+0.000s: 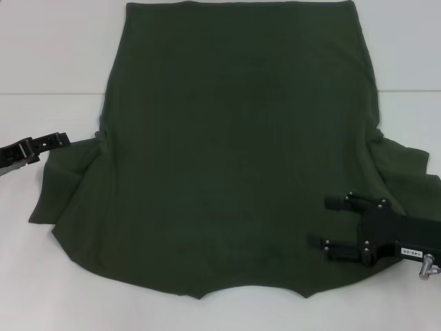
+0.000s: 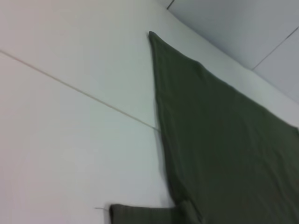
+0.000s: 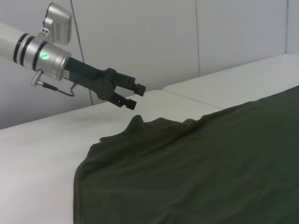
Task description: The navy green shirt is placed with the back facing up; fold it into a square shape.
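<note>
The left gripper hangs at the left edge of the table, just beside the shirt's left sleeve. In the right wrist view it is raised slightly above the white surface, its two black fingers parted with nothing between them, tips pointing at a small ridge of cloth at the sleeve.

The shirt lies spread flat across the middle of the table, plain side up, hem at the far side and neckline nearest the robot. Both sleeves are rumpled outward.

The right gripper is over the shirt's near right part, by the right sleeve, its fingers spread wide apart and pointing toward the shirt's middle, grasping nothing.
</note>
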